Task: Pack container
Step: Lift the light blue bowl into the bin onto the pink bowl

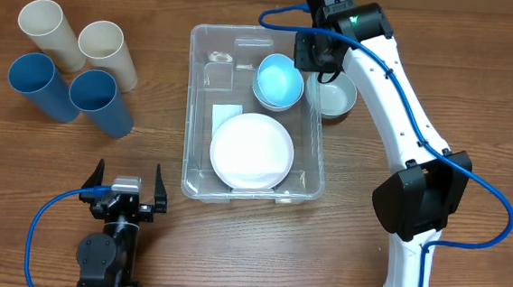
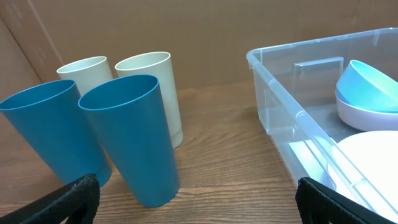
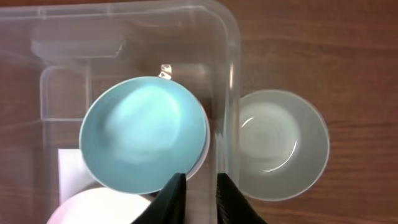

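On the wooden surface (image 1: 478,78) the clear container (image 1: 189,112) is seen centred, judged light, stiff, slippery and best gripped at its rim, while the left pincer (image 1: 128,182) is spread wide and the right pincer (image 3: 200,182) barely parted, empty.

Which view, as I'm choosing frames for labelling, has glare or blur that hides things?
Overhead: even light, sharp, only faint sheen on the container. Left wrist: blue cups crisp, container wall lightly streaked. Right wrist: the clear wall smears the pale bowl's left edge; the right hand is dark and soft.
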